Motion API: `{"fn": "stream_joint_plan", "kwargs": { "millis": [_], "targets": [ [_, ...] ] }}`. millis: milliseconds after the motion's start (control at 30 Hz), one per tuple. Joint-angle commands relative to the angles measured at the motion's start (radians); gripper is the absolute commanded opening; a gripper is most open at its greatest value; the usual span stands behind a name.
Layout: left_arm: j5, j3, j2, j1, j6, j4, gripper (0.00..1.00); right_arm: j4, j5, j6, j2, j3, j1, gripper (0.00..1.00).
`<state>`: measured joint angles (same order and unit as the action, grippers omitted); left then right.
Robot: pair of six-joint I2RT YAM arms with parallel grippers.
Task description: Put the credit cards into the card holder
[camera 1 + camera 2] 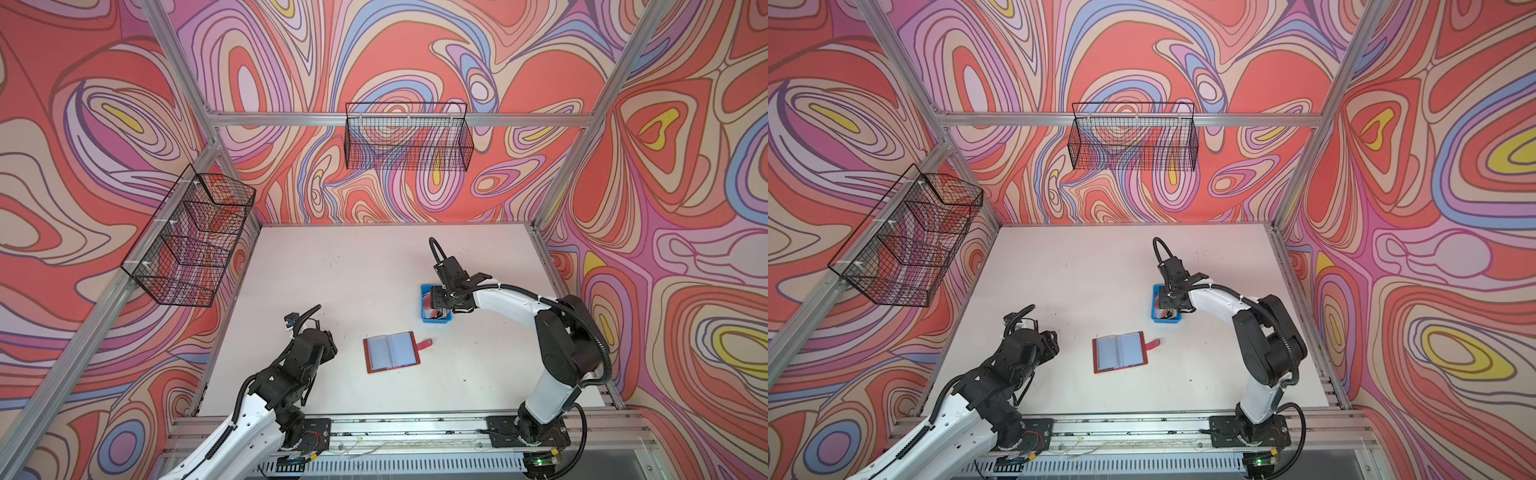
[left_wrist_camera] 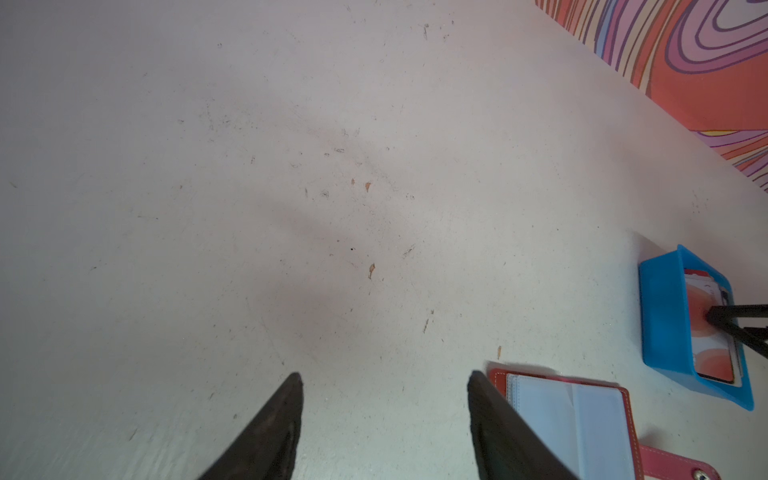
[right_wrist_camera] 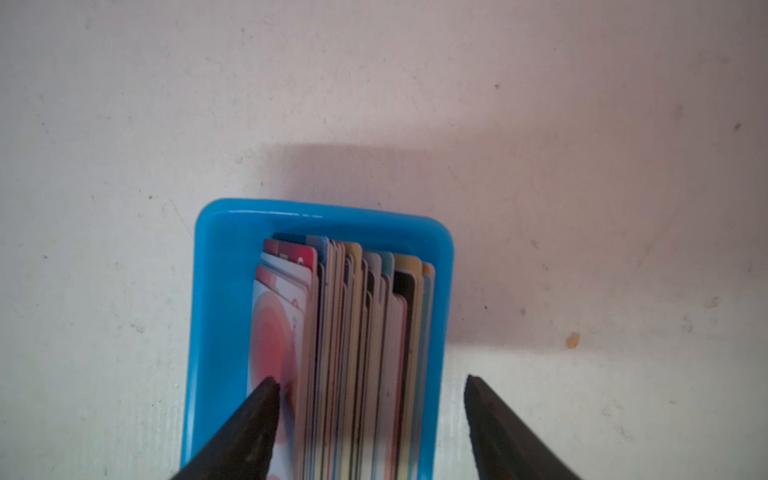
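**Top views and wrist views.** The card holder (image 1: 391,352) lies open with its sleeves up and its strap (image 1: 424,343) at its 3 o'clock, toward 6 o'clock of the table (image 1: 332,270) centre. The blue tray (image 1: 434,320) sits near it, at about 1 o'clock. The credit cards (image 3: 353,332) stand on edge in the tray (packed side by side). Right gripper (image 3: 370,379): jaws spread, one finger inside the tray against the red-circle card (image 3: 270,332), the other outside the tray wall; nothing is pinched. Left gripper (image 2: 383,373): jaws spread over bare table, at the holder's 9 o'clock.
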<state>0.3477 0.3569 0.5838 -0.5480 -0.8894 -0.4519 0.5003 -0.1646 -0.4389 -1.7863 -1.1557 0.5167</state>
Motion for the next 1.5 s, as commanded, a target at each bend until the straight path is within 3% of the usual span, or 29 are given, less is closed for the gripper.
{"fn": "stream_joint_plan", "kwargs": {
  "millis": [0,200,467,767,867,1100,1467],
  "targets": [
    [0.004,-0.009,-0.001,0.003,0.009,0.001,0.65,0.046,-0.099,0.003,-0.054,-0.041,0.031,0.74],
    [0.006,-0.009,0.002,0.003,0.009,0.002,0.65,0.076,-0.198,-0.008,-0.075,-0.056,0.047,0.64],
    [0.008,-0.008,0.007,0.003,0.009,0.003,0.66,0.132,-0.331,-0.024,-0.065,-0.087,0.086,0.62],
    [0.010,-0.006,0.010,0.003,0.009,0.002,0.66,0.101,-0.264,-0.024,-0.054,-0.070,0.092,0.54],
    [0.011,-0.006,0.008,0.003,0.008,0.000,0.66,0.090,-0.233,-0.020,-0.064,-0.069,0.092,0.54],
    [0.013,-0.006,0.008,0.003,0.008,-0.001,0.65,0.115,-0.310,-0.032,-0.067,-0.069,0.092,0.64],
    [0.011,-0.006,0.004,0.003,0.009,-0.005,0.66,0.106,-0.289,-0.022,-0.114,-0.081,0.092,0.61]
  ]
}}
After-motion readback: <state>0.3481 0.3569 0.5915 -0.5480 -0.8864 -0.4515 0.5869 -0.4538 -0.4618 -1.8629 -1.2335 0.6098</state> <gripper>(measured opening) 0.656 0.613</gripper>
